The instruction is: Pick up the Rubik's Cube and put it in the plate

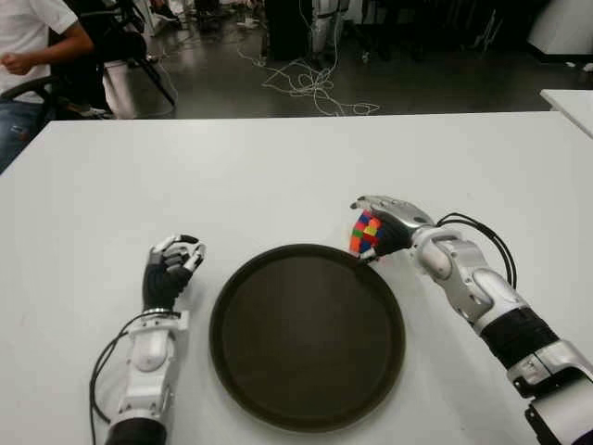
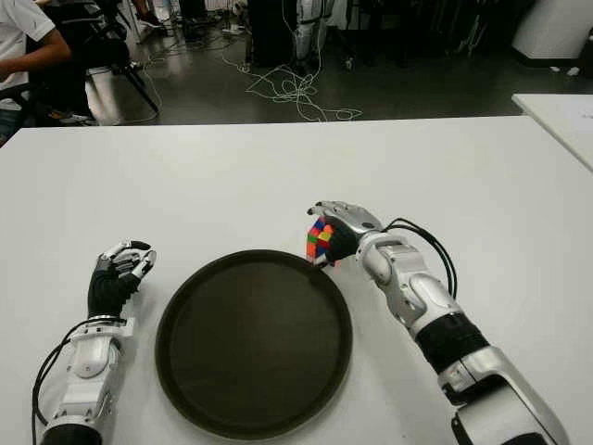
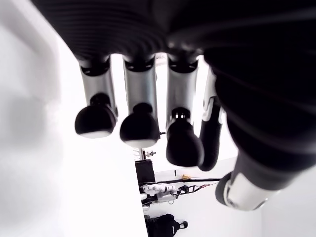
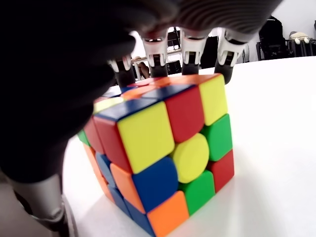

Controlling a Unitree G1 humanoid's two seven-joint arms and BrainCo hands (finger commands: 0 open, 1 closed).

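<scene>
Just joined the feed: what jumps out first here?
The bright cube at the right hand, fingers open around it, right at the far right rim of the big dark plate mid-table. The plate holds nothing yet. The left hand shows curled beside the plate's left side, holding nothing.

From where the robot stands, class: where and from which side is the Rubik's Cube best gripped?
Probably from the right, across two opposite flat faces: the Rubik's Cube sits on the white table beside the plate rim, and the right hand is already open around it that way.
</scene>
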